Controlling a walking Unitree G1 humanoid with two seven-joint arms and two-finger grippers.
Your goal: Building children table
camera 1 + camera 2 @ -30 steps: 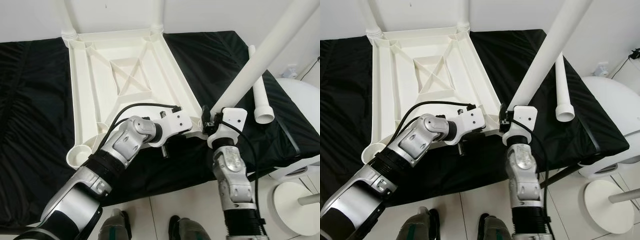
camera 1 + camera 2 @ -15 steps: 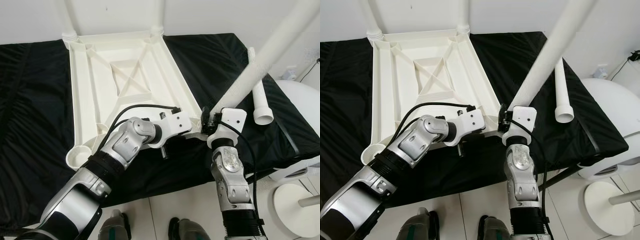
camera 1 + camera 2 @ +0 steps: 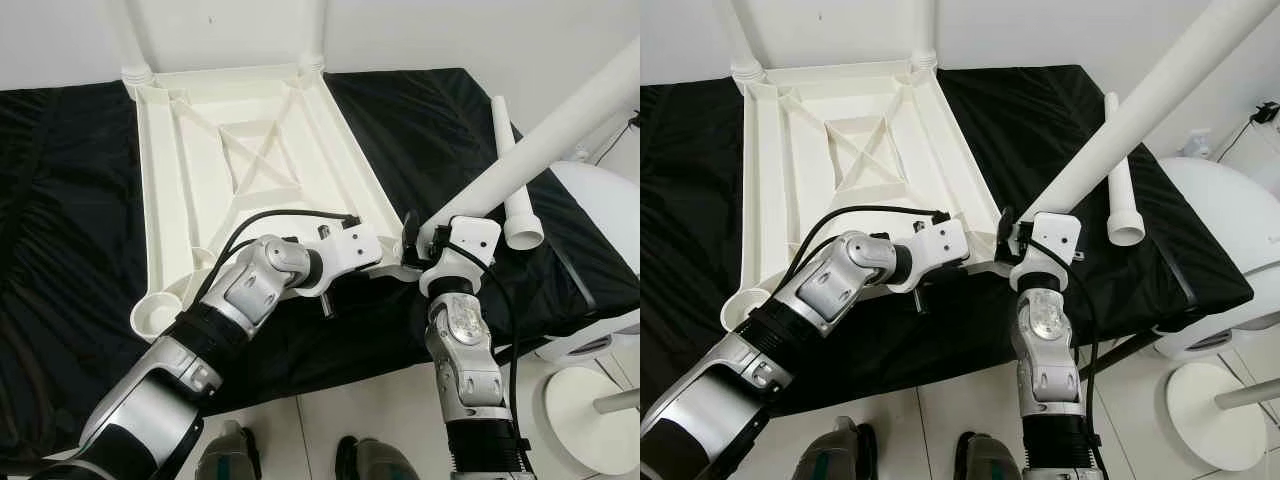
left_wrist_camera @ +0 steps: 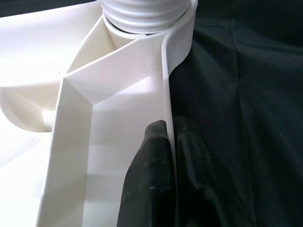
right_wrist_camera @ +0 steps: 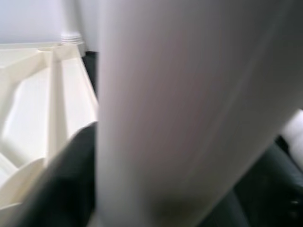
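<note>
Your right pincer [image 3: 428,240] holds a long white leg [image 3: 545,135] near its lower end, with the fingers closed around it, and the leg leans steeply up and away to the right. Its foot sits at the near right corner of the upturned table top [image 3: 255,160], which lies underside up on the counter [image 3: 70,250] covered with a black cloth. Your left pincer [image 4: 168,156] is pinched narrow on the thin side rim of the table top, one finger on each side of the wall, just beside the corner socket [image 4: 147,12] where a threaded white end shows.

The main risk, as I judge it, is the tilt. The leg is far from upright, so if you push or turn it now, the thread may bite crooked and jam, or the end may slip out of the socket. The long free part gives much leverage, so a small twist of the wrist may pull the leg through the fingers.

The second risk is the table top itself. It is light plastic on loose cloth, and the near corners lie at the counter edge. If the left grip on the rim slides, the whole top may turn or tip off.

A spare leg [image 3: 512,170] lies on the cloth near the right edge, close to the swinging one, and it may be knocked and roll down.
</note>
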